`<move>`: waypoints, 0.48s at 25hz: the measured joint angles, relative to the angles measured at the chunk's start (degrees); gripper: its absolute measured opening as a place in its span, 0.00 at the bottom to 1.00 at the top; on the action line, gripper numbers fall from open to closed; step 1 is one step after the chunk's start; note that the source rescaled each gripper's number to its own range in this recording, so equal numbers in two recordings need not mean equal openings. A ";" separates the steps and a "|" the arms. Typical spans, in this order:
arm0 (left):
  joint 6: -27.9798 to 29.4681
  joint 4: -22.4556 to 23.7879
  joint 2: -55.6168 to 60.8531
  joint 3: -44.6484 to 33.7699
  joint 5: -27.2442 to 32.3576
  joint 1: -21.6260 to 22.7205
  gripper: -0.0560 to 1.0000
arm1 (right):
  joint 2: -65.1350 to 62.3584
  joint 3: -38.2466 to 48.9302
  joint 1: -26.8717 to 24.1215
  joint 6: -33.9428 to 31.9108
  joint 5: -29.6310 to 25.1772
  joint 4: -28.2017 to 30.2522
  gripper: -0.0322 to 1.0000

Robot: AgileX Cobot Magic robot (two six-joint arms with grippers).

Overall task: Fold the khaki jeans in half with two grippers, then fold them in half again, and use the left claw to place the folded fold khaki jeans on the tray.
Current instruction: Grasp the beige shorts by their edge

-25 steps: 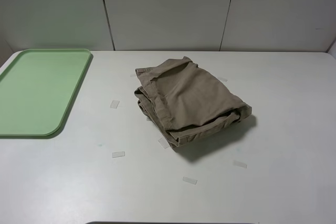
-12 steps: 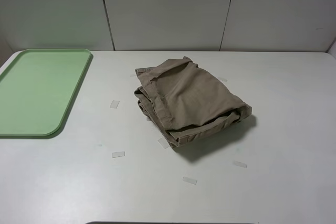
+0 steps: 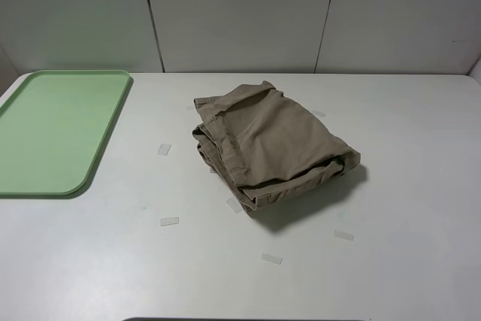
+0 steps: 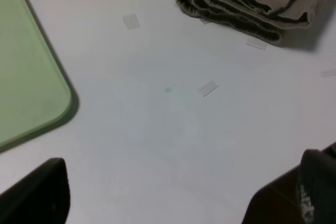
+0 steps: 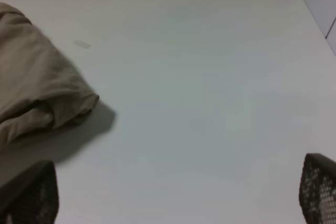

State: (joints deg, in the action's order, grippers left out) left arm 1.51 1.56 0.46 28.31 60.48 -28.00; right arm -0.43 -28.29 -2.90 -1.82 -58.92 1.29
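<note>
My left gripper (image 4: 176,198) and right gripper (image 5: 176,192) hang open. Grabbing the jeans (image 3: 270,144) by one layer could unfold them before the tray (image 3: 52,133).

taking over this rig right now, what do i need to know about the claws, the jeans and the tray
Left claw: open, holding nothing, over the white table.
Right claw: open, holding nothing.
Khaki-tan cotton jeans: a layered bundle mid-table, right of the flat pale-green plastic tray and not touching it.
Done: both folds look finished.
Left: the left claw lifts the bundle onto the tray.
</note>
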 joint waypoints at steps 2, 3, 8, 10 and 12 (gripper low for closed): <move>0.00 0.00 0.00 0.00 0.00 0.00 0.90 | 0.00 0.00 0.00 0.00 0.00 0.00 1.00; 0.00 0.00 0.00 0.00 0.00 0.00 0.90 | 0.00 0.00 0.00 0.00 0.00 0.00 1.00; 0.38 -0.06 0.00 0.00 0.00 0.00 0.90 | 0.00 0.00 0.00 0.00 0.00 0.00 1.00; 1.28 -0.42 0.00 0.00 0.00 0.00 0.90 | 0.00 0.00 0.00 0.00 0.00 0.00 1.00; 2.44 -0.70 0.00 0.00 0.00 0.00 0.90 | 0.00 0.00 0.00 0.00 0.00 0.00 1.00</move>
State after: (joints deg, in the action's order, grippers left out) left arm 3.95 0.87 0.46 28.31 60.48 -28.00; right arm -0.43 -28.29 -2.90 -1.82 -58.92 1.29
